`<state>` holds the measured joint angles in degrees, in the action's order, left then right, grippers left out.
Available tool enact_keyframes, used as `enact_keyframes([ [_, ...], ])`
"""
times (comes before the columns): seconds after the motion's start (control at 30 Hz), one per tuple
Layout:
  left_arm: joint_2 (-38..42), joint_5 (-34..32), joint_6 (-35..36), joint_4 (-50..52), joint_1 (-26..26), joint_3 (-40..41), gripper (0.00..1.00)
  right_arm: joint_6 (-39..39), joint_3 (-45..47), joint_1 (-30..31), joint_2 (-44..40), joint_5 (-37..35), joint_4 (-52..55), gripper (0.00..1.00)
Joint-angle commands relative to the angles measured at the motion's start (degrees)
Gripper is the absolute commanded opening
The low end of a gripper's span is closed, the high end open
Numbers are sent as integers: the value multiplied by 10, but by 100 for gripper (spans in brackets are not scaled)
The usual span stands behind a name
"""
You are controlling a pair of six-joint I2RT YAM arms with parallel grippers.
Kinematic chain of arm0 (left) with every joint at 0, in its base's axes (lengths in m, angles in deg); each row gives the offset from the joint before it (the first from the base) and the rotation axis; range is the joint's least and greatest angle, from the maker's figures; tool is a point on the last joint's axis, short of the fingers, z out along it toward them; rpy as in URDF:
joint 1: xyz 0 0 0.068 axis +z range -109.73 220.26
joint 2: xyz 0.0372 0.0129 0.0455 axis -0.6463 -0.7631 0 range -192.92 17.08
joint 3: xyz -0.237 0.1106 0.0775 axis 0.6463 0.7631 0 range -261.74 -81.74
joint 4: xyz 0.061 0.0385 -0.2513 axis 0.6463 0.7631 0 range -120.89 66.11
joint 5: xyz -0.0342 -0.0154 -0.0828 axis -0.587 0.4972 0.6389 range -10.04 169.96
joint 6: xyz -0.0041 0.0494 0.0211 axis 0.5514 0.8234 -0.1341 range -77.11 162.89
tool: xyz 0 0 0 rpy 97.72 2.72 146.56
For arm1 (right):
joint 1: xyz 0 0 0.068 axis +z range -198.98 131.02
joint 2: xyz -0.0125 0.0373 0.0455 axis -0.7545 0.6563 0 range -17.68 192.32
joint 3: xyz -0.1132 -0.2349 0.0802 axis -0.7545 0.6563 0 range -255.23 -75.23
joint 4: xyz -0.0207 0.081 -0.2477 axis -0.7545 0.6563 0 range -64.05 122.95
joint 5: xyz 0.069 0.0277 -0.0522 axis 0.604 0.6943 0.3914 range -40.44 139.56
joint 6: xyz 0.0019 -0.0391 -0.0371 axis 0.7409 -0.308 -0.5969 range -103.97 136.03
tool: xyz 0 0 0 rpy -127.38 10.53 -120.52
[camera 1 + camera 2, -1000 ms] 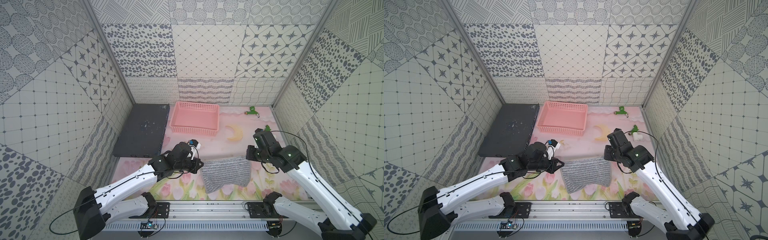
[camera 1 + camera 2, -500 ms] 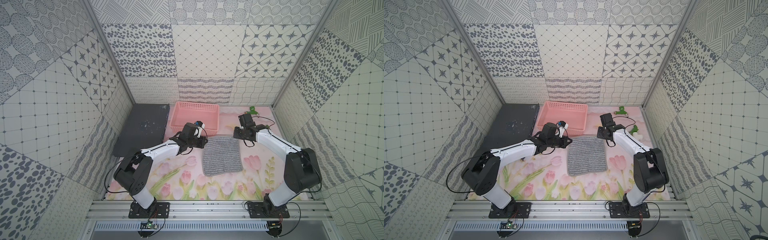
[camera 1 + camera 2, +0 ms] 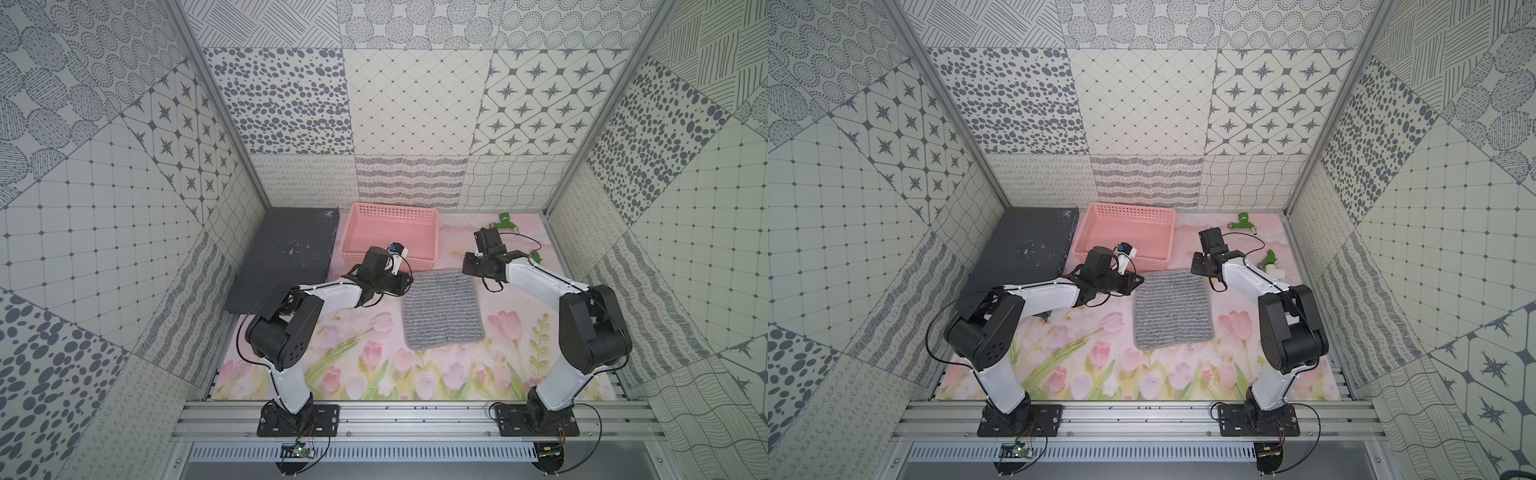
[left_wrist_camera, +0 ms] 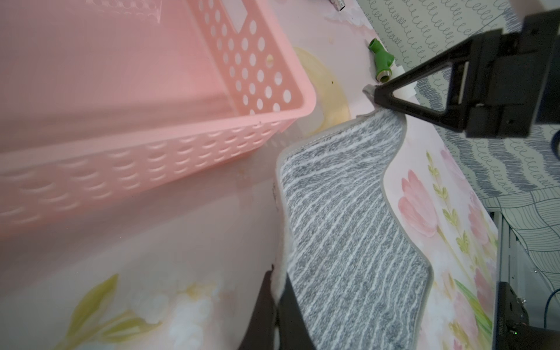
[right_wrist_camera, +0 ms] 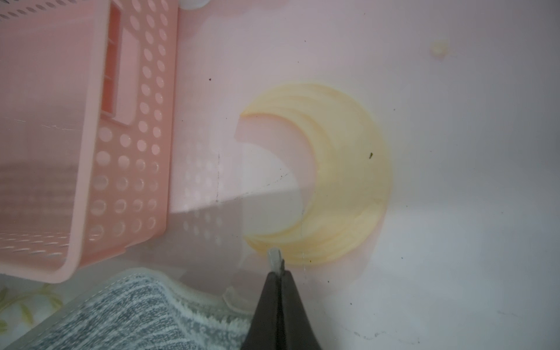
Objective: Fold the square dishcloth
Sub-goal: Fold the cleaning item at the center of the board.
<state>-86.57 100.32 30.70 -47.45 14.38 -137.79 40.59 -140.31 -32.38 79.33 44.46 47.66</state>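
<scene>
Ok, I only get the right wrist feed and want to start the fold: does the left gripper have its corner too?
Observer: Yes, the left gripper is shut on the square dishcloth's other far corner.
Operator: Is the rest lying flat?
Observer: In both top views it lies spread as one square on the floral mat, unfolded.
Operator: Anything near my arm?
Observer: A green pipe fitting lies beside the right arm, apart from the cloth.

Crowded at 12, open at 6
Pink basket (image 3: 395,208) just beside the dishcloth (image 3: 442,311) at 11 o'clock; green fitting (image 3: 1268,258) near at 2; floral mat (image 3: 415,374) lies bare toward 6 o'clock.
</scene>
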Motion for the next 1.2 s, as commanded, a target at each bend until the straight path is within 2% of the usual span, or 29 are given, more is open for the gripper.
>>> enact_keyframes([
  [0.0, 22, -26, 49, -43, 2, 34, 0, -8, 20, -8, -31, -8, -31, 0],
  [0.13, 32, -16, 48, -59, 3, 57, 0, -9, 41, -8, -47, 0, -45, 0],
  [0.6, 86, 16, 28, -212, 1, 185, 0, -24, 130, -8, -133, 36, -142, 0],
  [0.8, 105, 17, 23, -220, -12, 214, 0, -7, 168, -8, -161, 48, -147, 0],
  [1.17, 156, -29, 22, -215, -66, 273, 0, 19, 251, -8, -223, 51, -153, 0],
])
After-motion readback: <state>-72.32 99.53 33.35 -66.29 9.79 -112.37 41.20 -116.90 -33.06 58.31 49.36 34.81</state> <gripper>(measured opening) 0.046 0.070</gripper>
